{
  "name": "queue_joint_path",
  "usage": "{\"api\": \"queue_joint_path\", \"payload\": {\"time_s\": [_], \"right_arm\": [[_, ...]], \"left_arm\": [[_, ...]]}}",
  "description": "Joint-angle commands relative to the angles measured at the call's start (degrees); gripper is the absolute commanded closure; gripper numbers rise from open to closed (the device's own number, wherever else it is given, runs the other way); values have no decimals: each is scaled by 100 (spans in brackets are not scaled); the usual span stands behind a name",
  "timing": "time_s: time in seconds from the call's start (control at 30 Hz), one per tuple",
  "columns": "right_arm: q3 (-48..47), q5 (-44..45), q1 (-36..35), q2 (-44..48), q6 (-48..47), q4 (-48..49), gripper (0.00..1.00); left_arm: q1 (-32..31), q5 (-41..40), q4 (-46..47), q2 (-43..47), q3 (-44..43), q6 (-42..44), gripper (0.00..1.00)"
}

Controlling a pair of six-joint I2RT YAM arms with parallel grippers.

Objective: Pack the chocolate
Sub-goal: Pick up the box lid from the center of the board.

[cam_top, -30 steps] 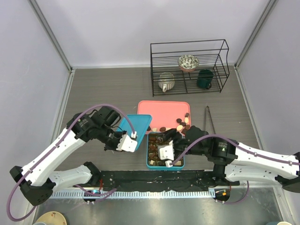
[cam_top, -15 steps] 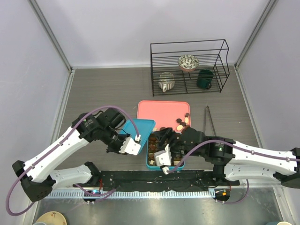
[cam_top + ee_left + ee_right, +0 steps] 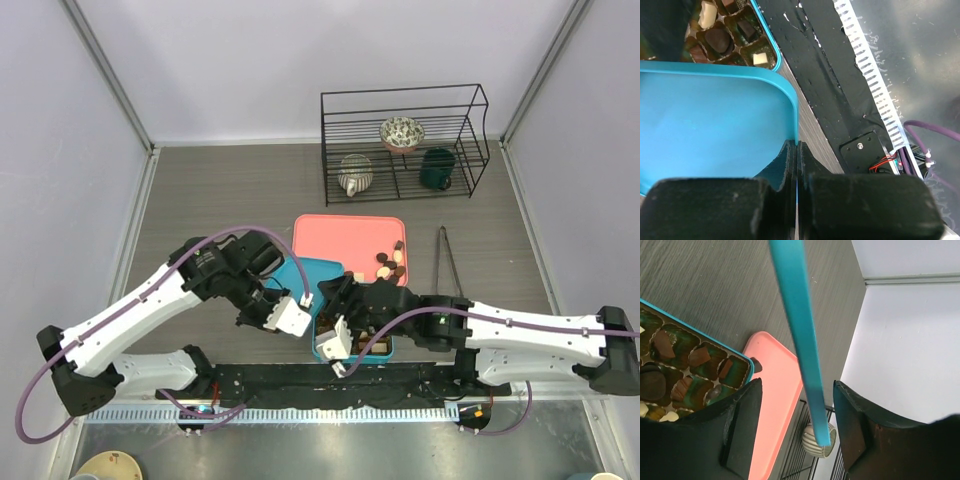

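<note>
While the left pincer [image 3: 796, 152] pinches the smooth teal lid [image 3: 715, 120], the right pincer [image 3: 797, 390] gapes wide.

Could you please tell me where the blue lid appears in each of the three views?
Top external: blue lid at centre, just below the pink tray's left corner.
Left wrist: fills the left half, its edge pinched in the left claw.
Right wrist: edge-on, a thin blue strip down the middle.
Shared landmark: the teal compartment box.

Looks like a robotics lab cell: metal-framed white panels [image 3: 300, 60] wall the grey table [image 3: 220, 190], with a cabled left arm [image 3: 130, 315] and right arm [image 3: 530, 335] bolted to a black rail [image 3: 300, 385] at its near edge.
</note>
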State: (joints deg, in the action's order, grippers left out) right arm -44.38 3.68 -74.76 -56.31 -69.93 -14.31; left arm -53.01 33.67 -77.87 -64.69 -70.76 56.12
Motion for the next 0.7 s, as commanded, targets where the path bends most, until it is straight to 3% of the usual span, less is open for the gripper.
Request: {"api": "queue_joint_path", "payload": {"time_s": [0.0, 0.13, 0.3, 0.47, 0.67], "right_arm": [[359, 10, -47, -222, -293, 787, 38], [676, 36, -47, -468, -425, 1760, 42], [782, -26, -21, -530, -223, 2247, 50], [694, -34, -30, -530, -196, 2187, 69], [492, -34, -30, -433, -82, 1932, 82]], "left_arm": [[-130, 157, -1723, -27, -324, 31, 100], [-139, 219, -1732, -35, -359, 22, 100], [-148, 210, -1723, 26, -386, 22, 100], [-165, 210, -1723, 52, -517, 48, 100], [-218, -18, -1732, 79, -623, 198, 100]]}}
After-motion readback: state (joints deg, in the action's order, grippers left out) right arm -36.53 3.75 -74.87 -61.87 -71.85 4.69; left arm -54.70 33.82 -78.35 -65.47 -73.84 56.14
